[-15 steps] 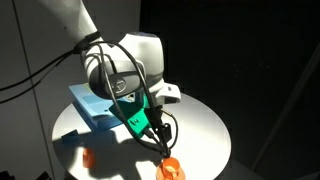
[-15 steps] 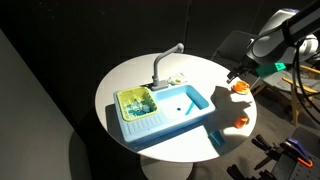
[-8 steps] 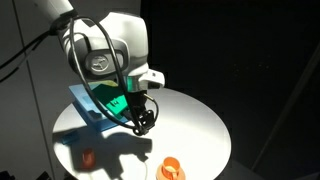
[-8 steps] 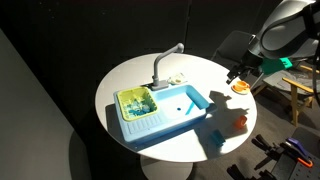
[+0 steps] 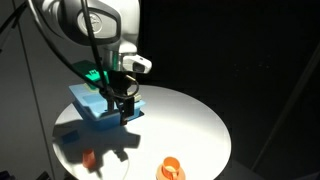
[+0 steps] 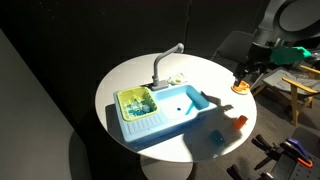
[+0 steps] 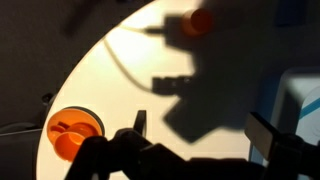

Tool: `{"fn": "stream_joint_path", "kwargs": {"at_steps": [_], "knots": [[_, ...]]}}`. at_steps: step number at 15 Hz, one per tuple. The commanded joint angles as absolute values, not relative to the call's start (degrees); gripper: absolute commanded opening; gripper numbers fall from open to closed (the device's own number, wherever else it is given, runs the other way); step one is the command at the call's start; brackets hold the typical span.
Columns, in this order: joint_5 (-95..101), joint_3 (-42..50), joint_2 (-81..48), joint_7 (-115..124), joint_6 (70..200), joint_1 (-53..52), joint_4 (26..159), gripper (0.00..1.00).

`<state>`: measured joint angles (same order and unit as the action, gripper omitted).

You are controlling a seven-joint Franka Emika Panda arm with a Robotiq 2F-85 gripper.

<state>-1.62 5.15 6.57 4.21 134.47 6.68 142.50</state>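
Counter, blue sink: unmoved. Change: arm risen, swung clear since second ago. Fingers spread wide, empty, high, off to side of orange cup. Cup rests free near counter edge, ungripped; small orange cup nearby.

A: Any readable text, labels, numbers?
B: None. Gripper, orange cup, blue sink, counter: all blank. Wrist view is mostly shadow, so fine print could be hidden.
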Motion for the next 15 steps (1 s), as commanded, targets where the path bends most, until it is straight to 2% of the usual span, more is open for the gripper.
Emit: {"fn": "stream_joint_path", "kwargs": {"at_steps": [1, 8, 15], "knots": [[2.7, 3.2, 9.0, 9.9, 125.8, 5.8, 140.1, 1.00], [10.4, 0.7, 9.8, 4.7, 121.0, 3.3, 135.5, 1.00], [8.0, -0.1, 10.2, 3.2, 128.0, 1.0, 136.4, 1.00]]}}
